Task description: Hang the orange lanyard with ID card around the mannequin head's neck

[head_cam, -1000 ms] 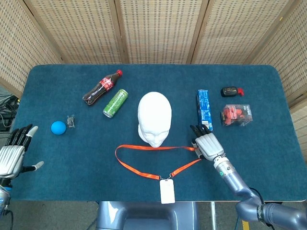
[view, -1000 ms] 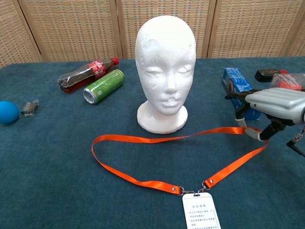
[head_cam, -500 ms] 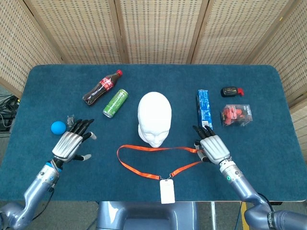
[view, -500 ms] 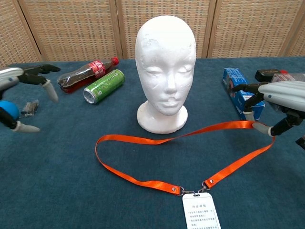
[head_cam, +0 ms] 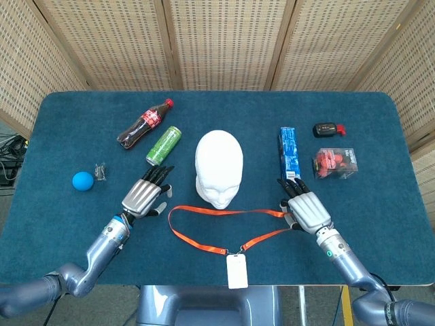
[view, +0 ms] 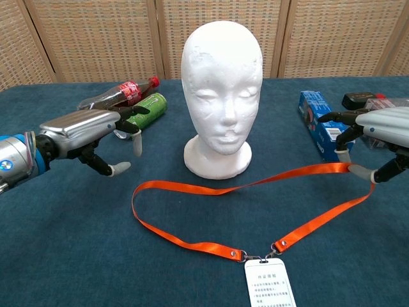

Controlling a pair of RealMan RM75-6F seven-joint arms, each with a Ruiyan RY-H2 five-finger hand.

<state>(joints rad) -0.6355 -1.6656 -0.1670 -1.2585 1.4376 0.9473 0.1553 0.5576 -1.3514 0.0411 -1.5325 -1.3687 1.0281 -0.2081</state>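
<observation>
Right hand (view: 377, 137) pinching orange lanyard (view: 211, 192) at its right bend, left hand (view: 89, 131) released (fingers spread) near the loop's left end, mannequin head (view: 220, 96) upright on tabletop (view: 77, 256)

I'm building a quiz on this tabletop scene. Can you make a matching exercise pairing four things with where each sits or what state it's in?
Things:
1. orange lanyard
2. green can
3. right hand
4. left hand

Places or states:
A. lying on its side, left of the mannequin head
B. pinching the strap's right end
C. holding nothing, fingers spread, near the strap's left loop
D. in front of the mannequin head, its right end held up off the table, not yet around the neck

Pairs: 1-D, 2-A, 3-B, 4-C
</observation>
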